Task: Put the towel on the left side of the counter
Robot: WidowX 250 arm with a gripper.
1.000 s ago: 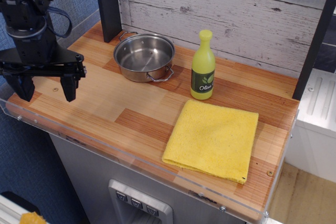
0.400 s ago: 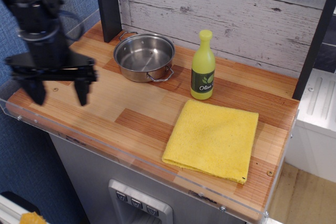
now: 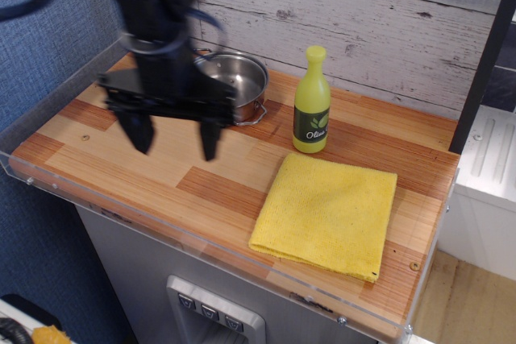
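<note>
1. Yellow and flat, the towel (image 3: 326,215) lies on the right half of the counter (image 3: 113,159), its near edge close to the clear front rim.
2. You have the gripper (image 3: 175,133) up above the middle-left of the counter, its two dark fingers pointing down and spread wide apart, with nothing between them.
3. The arm is blurred, so you can't judge how high the fingertips sit above the wood.
4. The gripper is well apart from the towel, with bare planks between them.
5. Behind the gripper stands a steel pot (image 3: 238,78), partly hidden by the arm.
6. A yellow-green bottle (image 3: 312,102) stands upright just beyond the towel's far edge, to the right of the pot.
</note>
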